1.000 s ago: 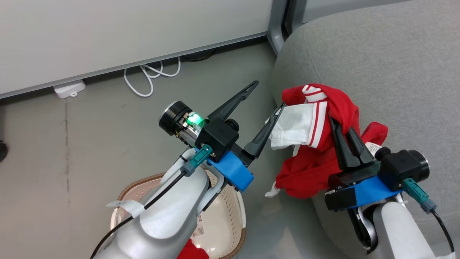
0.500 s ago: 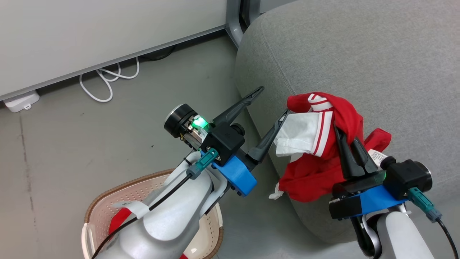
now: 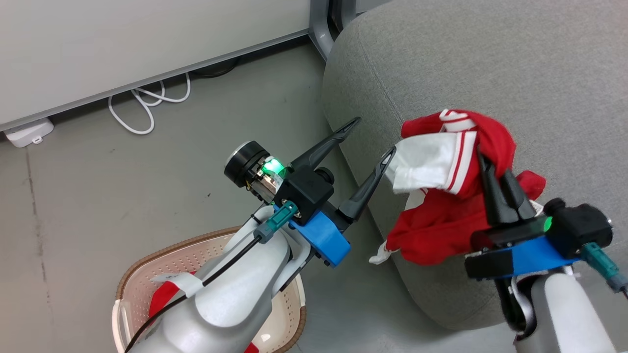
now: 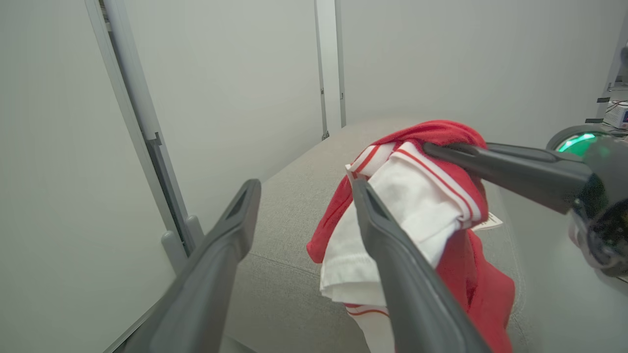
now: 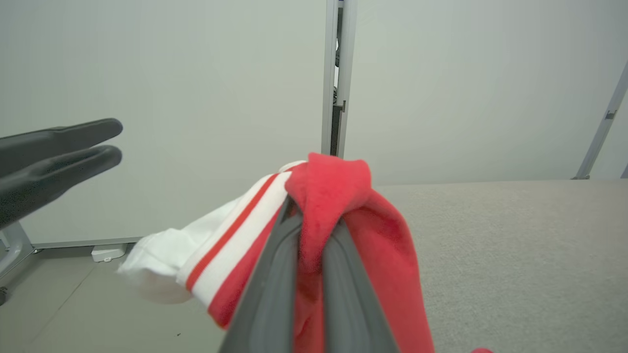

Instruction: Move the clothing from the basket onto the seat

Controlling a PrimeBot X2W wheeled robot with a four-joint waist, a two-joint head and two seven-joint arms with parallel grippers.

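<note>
Right gripper [image 3: 492, 164] clamps the red, white-trimmed fabric garment [image 3: 441, 225] over the grey upholstered seat [image 3: 490, 73]; left gripper [image 3: 373, 135] gapes empty.

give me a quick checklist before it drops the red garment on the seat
1. Right jaws shut on the garment: ok, both fingers are pinched on red cloth.
2. Garment fully over the seat: not ok, its lower part hangs past the cushion's edge.
3. Left jaws open: ok.
4. Left jaws free of the garment: cannot tell, a left finger has its tip right at the white sleeve.
5. Basket emptied: not ok, red cloth lies in it.
</note>
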